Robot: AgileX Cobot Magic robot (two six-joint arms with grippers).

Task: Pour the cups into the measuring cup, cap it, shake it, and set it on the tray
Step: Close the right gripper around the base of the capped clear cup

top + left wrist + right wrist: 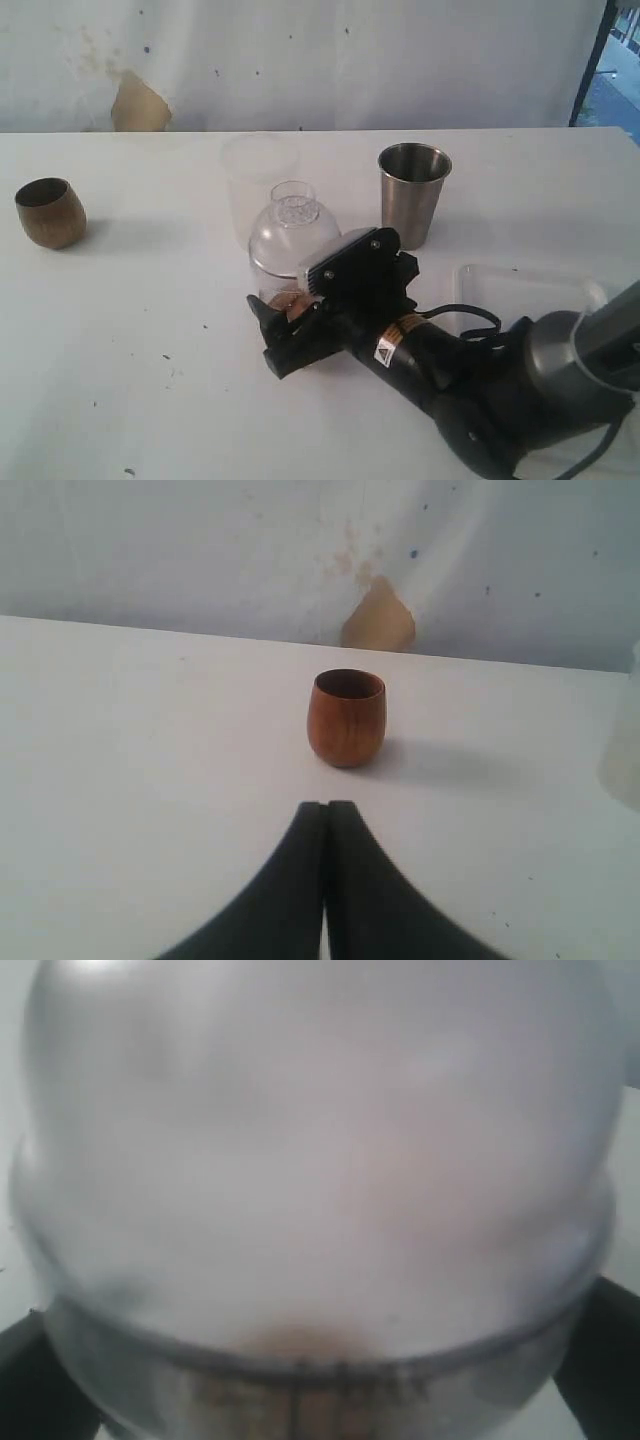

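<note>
Centred on tabletop (pixel 150 330): measuring cup (pixel 293 235), long axis vertical, base flanked by right fingers (pixel 283 352), spread wide; contact not discernible. Well apart, wooden cup (pixel 346 718) straight ahead of left fingers (pixel 300 880), clenched empty.

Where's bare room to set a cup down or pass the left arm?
Open table lies between the wooden cup and the frosted cup, and along the near-left edge. The tray looks bare where visible. Crowded: frosted cup, measuring cup and steel tumbler cluster mid-table, with the right gripper at the measuring cup.
</note>
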